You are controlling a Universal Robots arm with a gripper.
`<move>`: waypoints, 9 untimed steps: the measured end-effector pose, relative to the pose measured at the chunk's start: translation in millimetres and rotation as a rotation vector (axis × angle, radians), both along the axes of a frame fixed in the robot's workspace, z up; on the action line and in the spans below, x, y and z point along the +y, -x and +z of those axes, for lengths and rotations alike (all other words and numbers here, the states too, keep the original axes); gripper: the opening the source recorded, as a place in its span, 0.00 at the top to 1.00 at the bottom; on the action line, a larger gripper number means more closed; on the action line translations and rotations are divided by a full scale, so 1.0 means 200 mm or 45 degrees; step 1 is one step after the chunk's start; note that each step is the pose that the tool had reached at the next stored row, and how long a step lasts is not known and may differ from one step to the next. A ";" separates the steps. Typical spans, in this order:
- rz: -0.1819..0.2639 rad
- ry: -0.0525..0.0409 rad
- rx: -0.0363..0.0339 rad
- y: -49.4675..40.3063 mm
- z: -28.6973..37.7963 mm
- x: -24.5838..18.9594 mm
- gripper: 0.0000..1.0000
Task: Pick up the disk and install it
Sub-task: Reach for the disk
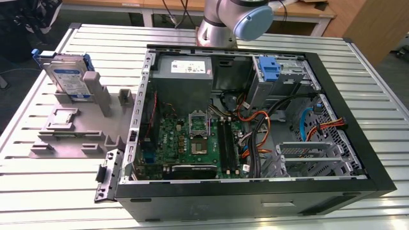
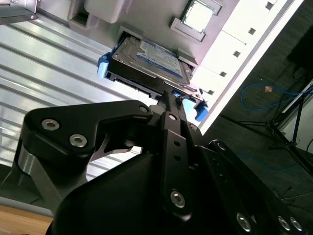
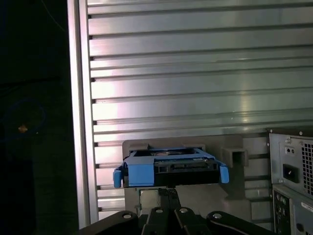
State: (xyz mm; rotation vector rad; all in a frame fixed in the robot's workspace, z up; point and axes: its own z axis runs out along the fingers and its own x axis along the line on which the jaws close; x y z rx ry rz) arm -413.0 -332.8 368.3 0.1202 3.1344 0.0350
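On the exterior view's left, the silver rectangular disk with blue plastic bracket (image 1: 66,76) stands upright in a grey plastic holder (image 1: 76,136) on the slatted metal table (image 1: 45,187), beside an open black computer case (image 1: 255,203). Second wrist view: black gripper (image 2: 168,98) fingers pressed together, empty, disk (image 2: 146,61) beyond. First wrist view: gripper (image 3: 165,192) aimed at disk (image 3: 168,166).

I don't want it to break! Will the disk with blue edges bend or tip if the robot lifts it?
Probably stiff: the disk looks like a flat metal box. It stands on edge in a grey holder, so a sideways push might tip it. Its blue bracket looks plastic and may flex slightly.
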 end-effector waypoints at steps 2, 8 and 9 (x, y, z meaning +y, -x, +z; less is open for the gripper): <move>0.000 0.000 -0.0002 0.018 -0.002 0.002 0.90; 0.000 0.000 -0.0004 0.054 -0.005 0.005 0.90; 0.000 0.000 -0.0004 0.056 -0.006 0.005 0.90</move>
